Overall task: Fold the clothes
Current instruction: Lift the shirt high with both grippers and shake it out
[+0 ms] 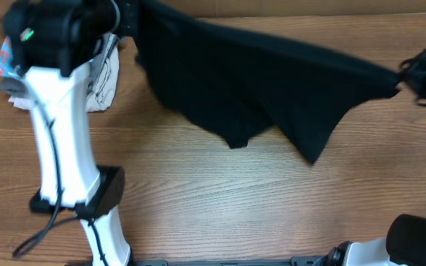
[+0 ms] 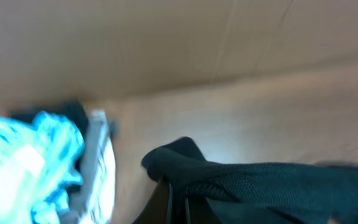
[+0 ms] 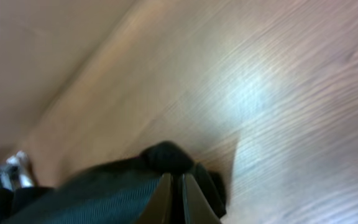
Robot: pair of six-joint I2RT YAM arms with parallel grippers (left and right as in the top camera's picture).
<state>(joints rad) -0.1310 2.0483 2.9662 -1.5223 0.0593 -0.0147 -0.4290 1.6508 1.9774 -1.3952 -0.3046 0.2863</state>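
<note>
Tension runs along the upper edge of the black garment, which spans the far half of the wooden table between the two grippers. The left gripper pinches one corner at the far left, and the right gripper is clamped on the opposite corner at the right edge. Both wrist views show fingers closed tight on bunched black cloth. Below the straight edge the fabric sags in pointed folds. Beside the left arm lies a pile of other clothes — a light blue shirt among them.
</note>
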